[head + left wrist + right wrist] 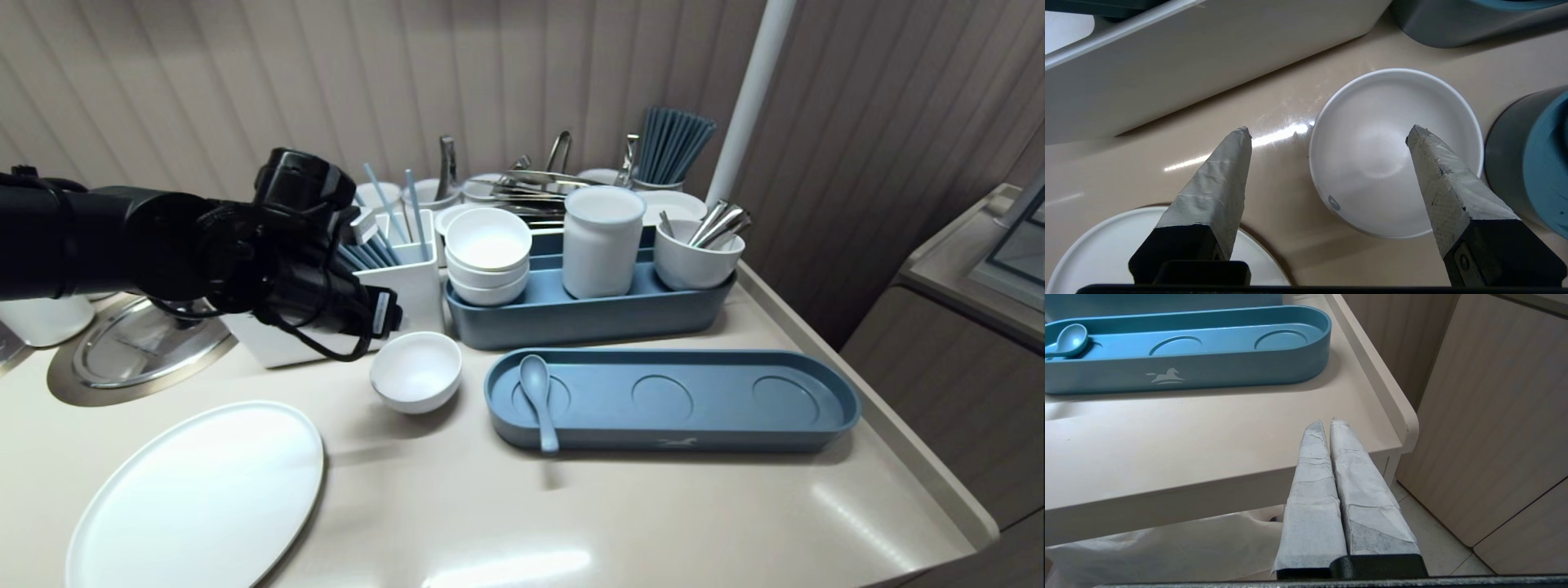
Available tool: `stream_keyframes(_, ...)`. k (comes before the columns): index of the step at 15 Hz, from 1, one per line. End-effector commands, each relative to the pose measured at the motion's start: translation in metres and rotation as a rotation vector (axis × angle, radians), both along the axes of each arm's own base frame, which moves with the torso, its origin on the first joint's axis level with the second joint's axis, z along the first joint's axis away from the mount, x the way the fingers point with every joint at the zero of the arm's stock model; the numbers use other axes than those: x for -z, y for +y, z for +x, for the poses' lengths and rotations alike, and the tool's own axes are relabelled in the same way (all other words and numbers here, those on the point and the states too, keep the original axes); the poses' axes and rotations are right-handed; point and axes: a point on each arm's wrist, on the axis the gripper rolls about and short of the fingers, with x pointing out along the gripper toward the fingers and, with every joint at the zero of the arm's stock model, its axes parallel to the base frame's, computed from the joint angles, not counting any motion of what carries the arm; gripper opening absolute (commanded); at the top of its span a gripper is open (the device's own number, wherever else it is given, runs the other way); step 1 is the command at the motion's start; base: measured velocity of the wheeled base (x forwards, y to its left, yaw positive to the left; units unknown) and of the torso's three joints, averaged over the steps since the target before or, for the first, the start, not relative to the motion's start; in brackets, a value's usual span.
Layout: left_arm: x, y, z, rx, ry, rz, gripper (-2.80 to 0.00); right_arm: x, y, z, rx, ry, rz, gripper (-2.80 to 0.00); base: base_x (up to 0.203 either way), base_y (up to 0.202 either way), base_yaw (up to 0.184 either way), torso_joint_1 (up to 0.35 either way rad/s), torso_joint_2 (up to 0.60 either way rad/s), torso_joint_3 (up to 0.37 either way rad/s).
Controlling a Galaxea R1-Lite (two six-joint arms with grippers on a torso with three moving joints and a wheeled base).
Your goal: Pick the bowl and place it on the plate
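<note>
A small empty white bowl [416,371] [1392,151] stands on the beige counter [571,514], between a white chopstick box [412,282] and a long blue tray [816,425]. My left gripper [1329,130] hangs open just above the bowl. One taped finger [1437,171] is over the bowl's inside and the other finger [1224,175] is over bare counter, so they straddle the rim. Nothing is held. In the head view the black left arm [245,253] hides the fingers. My right gripper [1327,421] is shut and empty, parked near the counter's front right corner.
A blue spoon [539,400] lies at the long tray's left end. A white oval plate [196,498] sits front left. Behind, a blue caddy [571,322] holds stacked bowls [488,253], a white jar [602,241] and a cutlery cup [694,257]. A metal lid [147,343] lies at the left.
</note>
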Motion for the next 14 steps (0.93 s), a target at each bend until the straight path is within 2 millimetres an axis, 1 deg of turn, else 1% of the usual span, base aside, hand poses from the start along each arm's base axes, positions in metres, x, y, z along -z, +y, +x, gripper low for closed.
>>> stream_keyframes(1, 0.013, 0.000, 0.008, -0.007, 0.037, 0.011, 0.00, 0.000, 0.000, 0.000, 0.000, -0.001, 0.000, -2.80, 0.000, 0.000, 0.000, 0.000, 0.00, 0.000)
stream_keyframes(3, 0.025, -0.004, 0.016, -0.010, 0.067, 0.016, 0.00, 0.000, 0.000, 0.000, 0.000, 0.000, 0.000, -2.80, 0.000, 0.000, 0.000, 0.000, 0.00, 0.000)
stream_keyframes(6, 0.033, -0.005, 0.020, -0.012, 0.088, 0.022, 0.00, 0.000, 0.000, 0.000, 0.000, 0.000, 0.000, -2.80, 0.000, 0.000, 0.000, 0.000, 0.00, 0.000)
stream_keyframes(9, 0.048, -0.006, 0.028, -0.025, 0.123, 0.027, 0.00, 0.000, 0.000, 0.000, 0.000, -0.001, 0.000, -2.80, 0.000, 0.000, 0.000, 0.000, 0.00, 0.000)
stream_keyframes(11, 0.048, -0.006, 0.032, -0.034, 0.122, 0.020, 0.00, 0.000, 0.000, 0.000, 0.000, 0.000, 0.000, -2.80, 0.000, 0.000, 0.000, 0.000, 0.00, 0.000)
stream_keyframes(14, 0.057, -0.007, 0.038, -0.052, 0.142, 0.012, 0.00, 0.000, 0.000, 0.000, 0.000, 0.000, 0.000, -2.80, 0.000, 0.000, 0.000, 0.000, 0.00, 0.000)
